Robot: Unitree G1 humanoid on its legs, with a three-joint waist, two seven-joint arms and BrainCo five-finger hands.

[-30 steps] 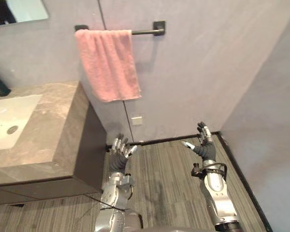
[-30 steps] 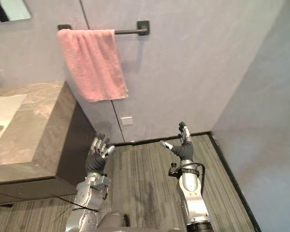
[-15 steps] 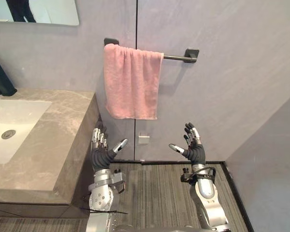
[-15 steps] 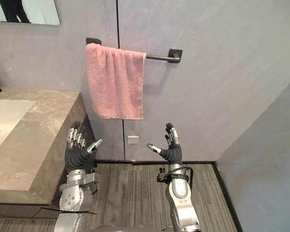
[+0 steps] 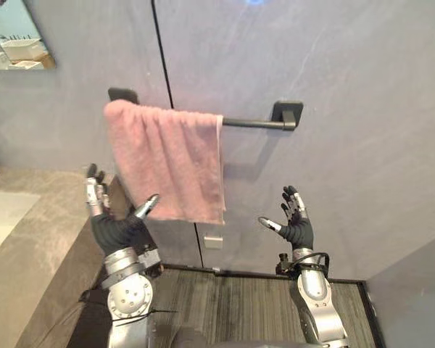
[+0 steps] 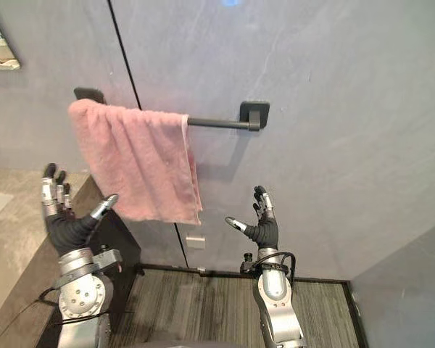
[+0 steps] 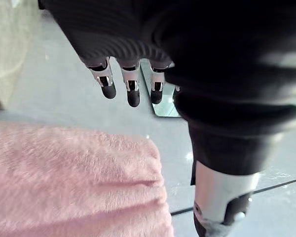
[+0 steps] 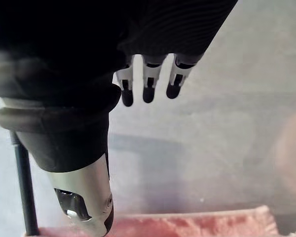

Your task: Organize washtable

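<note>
A pink towel [image 5: 167, 163] hangs folded over a dark wall rail [image 5: 250, 123], bunched toward the rail's left end. My left hand [image 5: 112, 225] is raised in front of the towel's lower left part, fingers straight and thumb spread, holding nothing. The towel's edge [image 7: 74, 182] shows just past those fingers [image 7: 133, 91] in the left wrist view. My right hand [image 5: 296, 226] is up to the right of the towel and below the rail's right bracket, open and apart from the cloth. A strip of the towel [image 8: 187, 224] shows in the right wrist view.
The stone washtable top [image 5: 36, 239] with a white basin edge [image 5: 0, 214] lies at the lower left, with a dark cabinet side below. A mirror corner [image 5: 14, 36] hangs at the upper left. A wall socket [image 5: 213, 241] sits under the towel. Striped floor [image 5: 254, 312] lies below.
The whole picture has shifted, so the camera has tilted up and the towel appears larger. My left hand has risen to the towel's lower left part; the right hand stays raised and open.
</note>
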